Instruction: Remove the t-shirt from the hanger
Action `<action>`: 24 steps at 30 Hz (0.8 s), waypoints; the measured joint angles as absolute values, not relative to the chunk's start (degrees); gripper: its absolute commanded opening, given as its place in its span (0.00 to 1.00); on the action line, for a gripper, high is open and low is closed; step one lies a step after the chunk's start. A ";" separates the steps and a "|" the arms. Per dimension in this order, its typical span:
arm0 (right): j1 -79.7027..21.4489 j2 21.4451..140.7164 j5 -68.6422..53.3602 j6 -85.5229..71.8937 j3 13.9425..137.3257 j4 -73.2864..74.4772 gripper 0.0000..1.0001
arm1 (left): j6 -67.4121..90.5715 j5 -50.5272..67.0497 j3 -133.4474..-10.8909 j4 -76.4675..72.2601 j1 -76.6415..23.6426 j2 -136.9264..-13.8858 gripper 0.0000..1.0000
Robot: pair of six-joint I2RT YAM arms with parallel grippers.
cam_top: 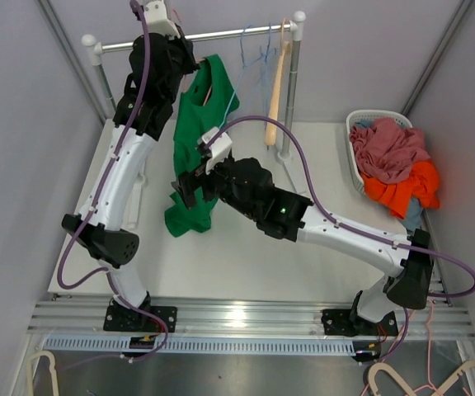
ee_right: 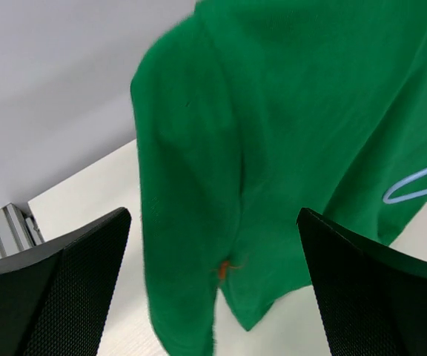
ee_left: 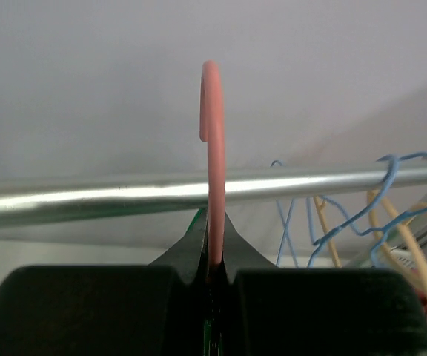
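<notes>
I see the green t-shirt (cam_top: 196,140) hanging long and limp at about 11 o'clock of the table (cam_top: 246,264), collar toward 12, hem crumpled toward 6. Its cloth is plain, with soft vertical folds. Of the hanger (ee_left: 215,185) mainly the salmon-pink hook shows: upright, its tip curling toward 9 o'clock.

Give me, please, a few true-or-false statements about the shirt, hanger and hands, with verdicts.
1. The left hand is shut on the pink hanger. True.
2. The right hand grips the shirt. False: it is open, facing the shirt.
3. The shirt is red. False: it is green.
4. A basket of clothes stands on the right. True.
5. The rail carries no other hangers. False: a blue hanger hangs there too.
</notes>
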State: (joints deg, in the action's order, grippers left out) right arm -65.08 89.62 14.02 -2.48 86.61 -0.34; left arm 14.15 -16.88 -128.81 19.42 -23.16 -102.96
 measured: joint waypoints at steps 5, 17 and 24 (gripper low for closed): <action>-65.17 89.27 14.20 -1.76 86.46 -0.19 1.00 | 14.06 -20.62 -127.76 26.57 -25.63 -102.63 0.01; -68.16 84.88 13.30 -1.50 83.61 1.67 0.99 | 12.88 -25.52 -127.28 28.67 -30.89 -99.00 0.01; -68.95 84.34 14.31 -1.89 80.77 2.57 0.99 | 9.87 -27.14 -128.60 28.49 -32.14 -97.62 0.01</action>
State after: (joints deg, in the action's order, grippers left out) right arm -68.95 84.33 14.31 -1.89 80.77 2.57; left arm 9.87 -27.14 -128.60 28.49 -32.14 -97.62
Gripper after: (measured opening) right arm 0.993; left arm 0.036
